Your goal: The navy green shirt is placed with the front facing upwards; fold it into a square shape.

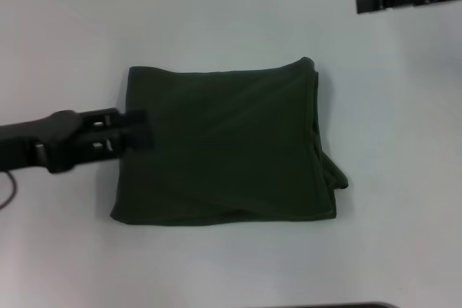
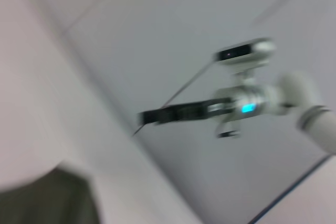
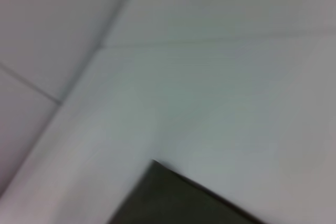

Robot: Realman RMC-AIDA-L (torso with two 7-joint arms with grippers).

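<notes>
**Folded shirt on the white table, left arm at its edge**

Nearest to the head camera is the front hem side of the navy green shirt [image 1: 224, 146], which lies flat in the middle of the white table [image 1: 231, 12]. It is folded into a roughly square, slightly wider-than-deep block, plain dark cloth on top, with no lettering showing. Its left and front edges are fairly straight; on the right side the layers do not quite line up, and a small flap of cloth sticks out past the edge near the front right corner.

The left gripper [image 1: 141, 131] reaches in from the left, with its black fingers lying over the middle of the shirt's left edge. The fingers look close together, but whether they pinch cloth or merely rest on it I cannot tell.

The right gripper [image 1: 367, 2] is well apart from the shirt, up at the far right of the table, pointing left. From the left wrist view it appears as a slim dark bar [image 2: 157, 115], fingers drawn together with nothing between them.

A dark corner of the shirt [image 3: 178, 200] shows in the right wrist view against the table.
</notes>
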